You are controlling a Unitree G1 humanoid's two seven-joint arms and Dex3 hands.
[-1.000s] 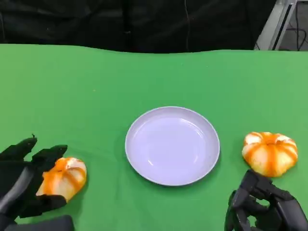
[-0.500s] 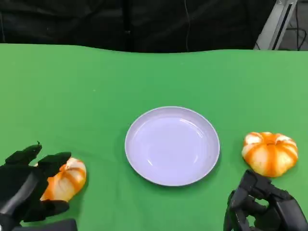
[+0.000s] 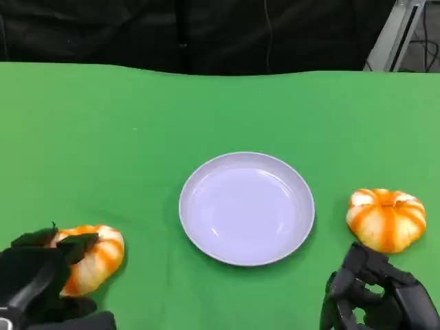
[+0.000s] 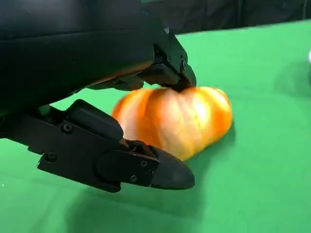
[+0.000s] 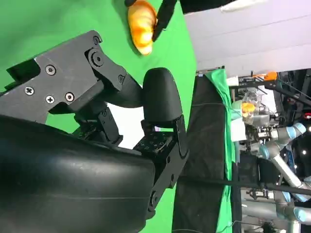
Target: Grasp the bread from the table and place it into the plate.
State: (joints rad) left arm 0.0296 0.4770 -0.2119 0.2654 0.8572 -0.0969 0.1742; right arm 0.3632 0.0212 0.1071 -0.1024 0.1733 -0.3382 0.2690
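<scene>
Left hand (image 3: 38,278) is down at the near left corner of the green table (image 3: 137,124), fingers (image 4: 146,167) open around an orange-and-white bread roll (image 3: 93,256). From the left wrist camera you can see 1 finger on top of that roll (image 4: 180,119) and another low alongside it, so the roll sits between them, not yet clasped, bottom resting on the cloth. Over on the other side, the right hand (image 3: 378,295) sits at the near right edge, fingers curled in, holding nothing. Just beyond it, close but apart, lies a 2nd bread roll (image 3: 386,218), striped orange and white, flat on the table. Between the 2 rolls, in the middle of the table, sits the pale lavender plate (image 3: 199,234), round and shallow. The left roll lies well to the plate's left, the right roll near its right rim.
</scene>
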